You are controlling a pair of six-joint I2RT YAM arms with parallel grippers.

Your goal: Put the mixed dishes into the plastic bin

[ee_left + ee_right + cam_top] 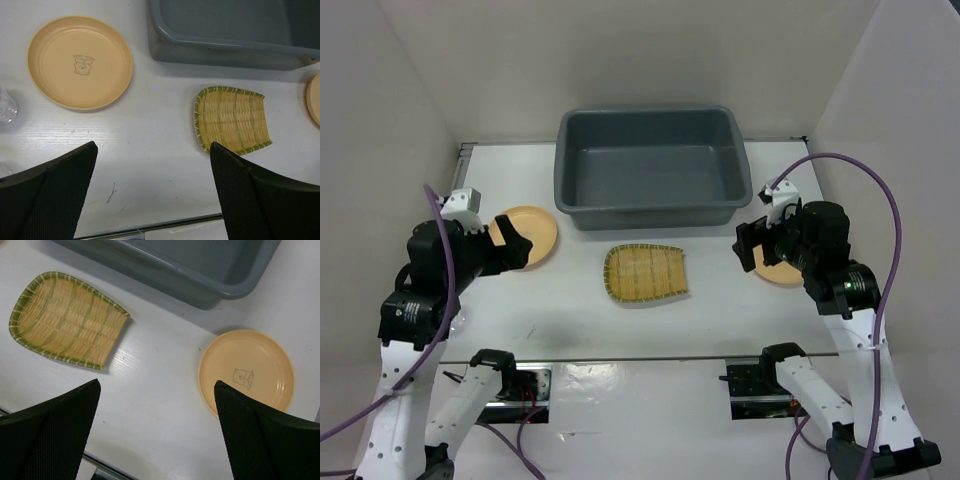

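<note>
Nothing has gone into the plastic bin (648, 216) yet: its dark grey interior shows bare in the overhead view, and it sits at the middle of the table's far edge. All the dishes that can be seen are on the table top, so by my reading the whole task is still to do.

One tan plate (80, 62) lies near the left edge, with the left gripper (152, 145) hanging above the table near it, fingers spread wide and holding nothing. The other plate (246, 372) lies near the right edge, just off the bin's near right corner; the right gripper (157, 383) hangs over it, likewise spread and empty. The bamboo tray (646, 273) rests flat in the middle of the table, just in front of the bin's near wall and apart from it. One clear glass cup (5, 106) shows at the margin of the left wrist view, towards the left edge beside the plate. A second cup I cannot make out with certainty.

The table (720, 320) is white with a faint grain and a few small dark scuffs. Plain pale panels (650, 60) close it in on the left, far and right sides, and purple cables (895, 230) loop from the arms.
</note>
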